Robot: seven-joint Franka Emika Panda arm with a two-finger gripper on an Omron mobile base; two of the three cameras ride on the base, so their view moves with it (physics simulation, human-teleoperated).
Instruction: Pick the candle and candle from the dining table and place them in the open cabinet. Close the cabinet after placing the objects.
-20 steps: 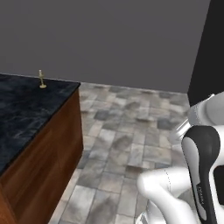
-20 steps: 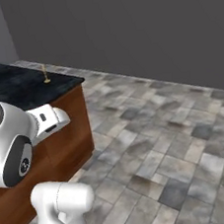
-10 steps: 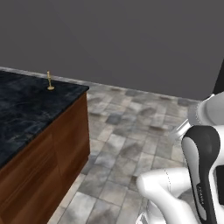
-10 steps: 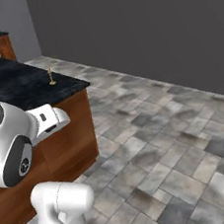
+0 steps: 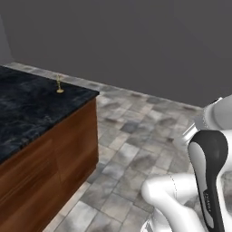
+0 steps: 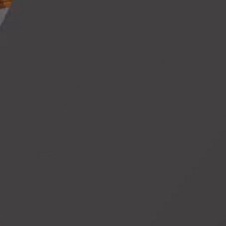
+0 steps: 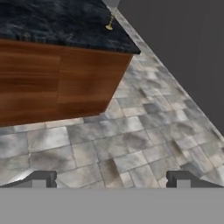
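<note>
Setting: simulated kitchen, grey stone-tile floor (image 5: 136, 136), dark grey wall (image 5: 136, 41); black white-veined marble tabletop (image 5: 31, 108) on reddish-brown wood sides. Item: one thin taper candle (image 5: 59, 84) on a slender brass stick, upright, near the tabletop's far corner, close to its edges; the flame end is just inside the top of the hand view. Second candle and cabinet: not located. Hand (image 7: 111, 180): fingertips spread wide, nothing between them, high over the floor and well apart from the tabletop. Progress, judged: nothing picked or placed; approach, both pickups, both placements and door closing remain. Clearance: open floor beside the island; wall near on the right side.
</note>
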